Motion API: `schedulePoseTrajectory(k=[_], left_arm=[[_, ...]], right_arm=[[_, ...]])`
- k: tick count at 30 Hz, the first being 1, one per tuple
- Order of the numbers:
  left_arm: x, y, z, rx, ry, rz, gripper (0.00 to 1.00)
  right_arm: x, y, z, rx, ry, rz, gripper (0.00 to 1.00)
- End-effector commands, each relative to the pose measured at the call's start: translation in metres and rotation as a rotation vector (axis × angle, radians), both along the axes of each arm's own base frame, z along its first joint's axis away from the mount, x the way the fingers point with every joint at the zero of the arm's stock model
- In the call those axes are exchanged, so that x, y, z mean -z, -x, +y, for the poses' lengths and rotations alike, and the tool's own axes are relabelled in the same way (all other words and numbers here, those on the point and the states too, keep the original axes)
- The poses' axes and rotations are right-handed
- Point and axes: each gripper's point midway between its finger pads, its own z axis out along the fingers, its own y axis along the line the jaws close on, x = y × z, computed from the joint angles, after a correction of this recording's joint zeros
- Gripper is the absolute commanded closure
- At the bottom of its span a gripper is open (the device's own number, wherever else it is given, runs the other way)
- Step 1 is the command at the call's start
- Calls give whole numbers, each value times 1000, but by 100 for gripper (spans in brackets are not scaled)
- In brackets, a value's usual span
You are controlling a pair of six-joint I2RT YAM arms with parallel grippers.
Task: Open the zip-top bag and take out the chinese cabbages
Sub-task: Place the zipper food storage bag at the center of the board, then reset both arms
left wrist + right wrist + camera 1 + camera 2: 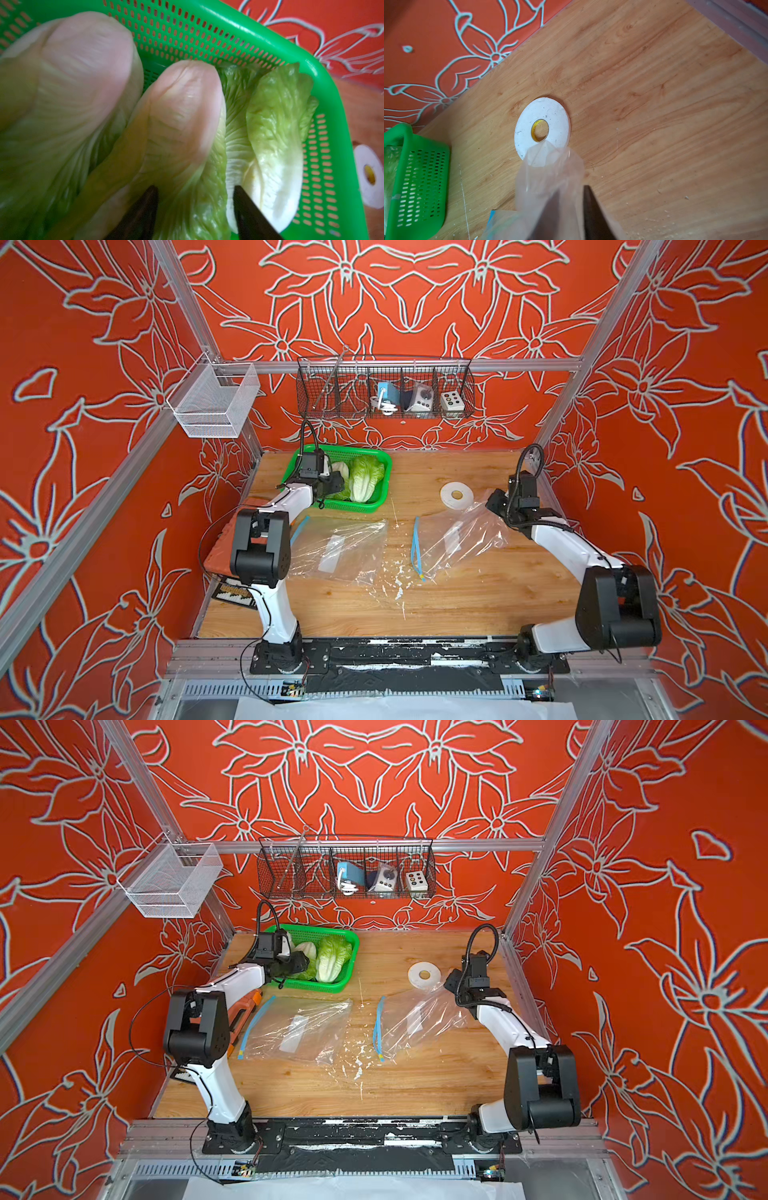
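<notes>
All three chinese cabbages [187, 124] lie in the green basket [228, 31], and the zip-top bag [461, 535] near it looks empty, so I judge the task nearly done. The left gripper [194, 187], inside the basket, has its jaws spread around one cabbage. The right gripper [571, 191], jaws parted, touches the bag film.

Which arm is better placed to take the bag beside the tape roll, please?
Likely right: its fingers are at that bag's raised corner; the left fingers are among the cabbages in the basket.
</notes>
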Motion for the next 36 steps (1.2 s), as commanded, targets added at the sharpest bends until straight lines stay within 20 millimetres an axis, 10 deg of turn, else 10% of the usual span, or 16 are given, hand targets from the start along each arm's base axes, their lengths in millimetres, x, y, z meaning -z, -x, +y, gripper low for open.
schedulePoseTrajectory(k=[1,11,23,36], left_arm=[[-47,7,5,-43,11,-165,26],[-84,86,-10,-52,-125,-445,1],[-44,161,7,-70,-241,-588,1],[-19,177,25,-44,-351,-645,2]], right_arm=[[-14,4,-12,4,102,-12,30],[-44,36,-42,10,354,-136,7],[-24,42,-73,117,563,-274,2],[-12,55,-92,174,653,-217,2]])
